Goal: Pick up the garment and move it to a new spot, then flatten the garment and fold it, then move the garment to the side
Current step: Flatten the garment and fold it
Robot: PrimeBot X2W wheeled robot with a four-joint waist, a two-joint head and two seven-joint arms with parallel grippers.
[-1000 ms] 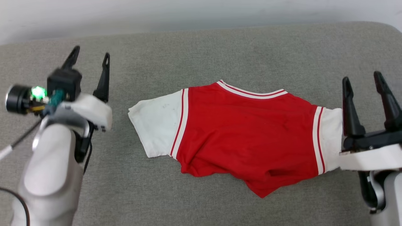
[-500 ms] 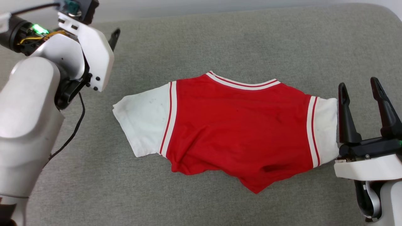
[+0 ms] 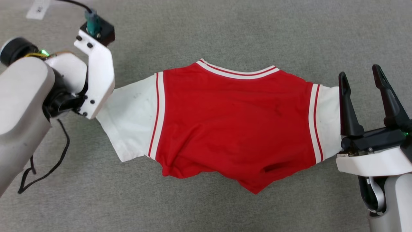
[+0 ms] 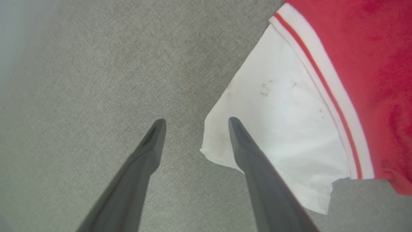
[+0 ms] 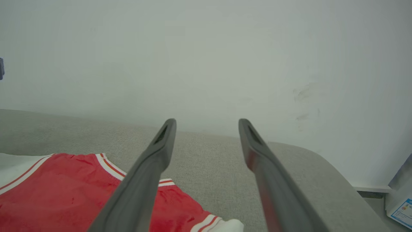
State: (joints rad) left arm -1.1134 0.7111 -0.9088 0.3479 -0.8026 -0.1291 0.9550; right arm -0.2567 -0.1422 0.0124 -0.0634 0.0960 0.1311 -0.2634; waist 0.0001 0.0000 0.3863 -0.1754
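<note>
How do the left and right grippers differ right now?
The left gripper points down; the right gripper lies level, aimed at the wall. The left gripper is poised over the left sleeve at its edge; the right gripper sits by the right sleeve at its end. Both are open and empty.

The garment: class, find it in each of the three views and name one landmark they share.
Head view: the garment lies spread across the centre.
Left wrist view: the garment, along the right side.
Right wrist view: the garment, lower left corner.
Shared landmark: the grey fabric surface beneath it.
</note>
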